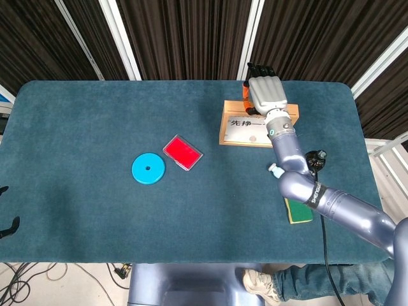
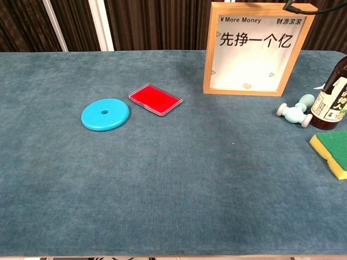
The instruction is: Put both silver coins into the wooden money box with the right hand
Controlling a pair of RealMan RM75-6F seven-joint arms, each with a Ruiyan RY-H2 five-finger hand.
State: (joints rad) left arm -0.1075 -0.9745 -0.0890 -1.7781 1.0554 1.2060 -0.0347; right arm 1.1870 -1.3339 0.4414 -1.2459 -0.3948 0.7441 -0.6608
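The right hand [image 1: 266,94] sits up over the top back edge of the wooden money box [image 2: 255,49], palm side down, so only its back shows in the head view. Can't tell if the fingers are pinching anything or just curled, since they're hidden over the far side. It's out of the chest view apart from a bit of cable at the top. The left hand is barely there, just dark fingertips [image 1: 7,228] at the left edge of the head view, so no telling its state either.

Coins: one small silver coin [image 2: 247,85] shows inside the box, lying at the bottom behind the clear front. No second one that I can make out.

Counting near to far: one green and yellow sponge [image 2: 331,151] at the right edge, one pale blue dumbbell-shaped thing [image 2: 294,112] just beside one dark bottle [image 2: 332,100], one blue disc [image 2: 105,114] with a hole, one red card case [image 2: 155,99] near it, then the one box standing upright at the back.

The surface [image 2: 162,179] is covered in teal felt-like cloth. Behind it are dark vertical slats with white strips.
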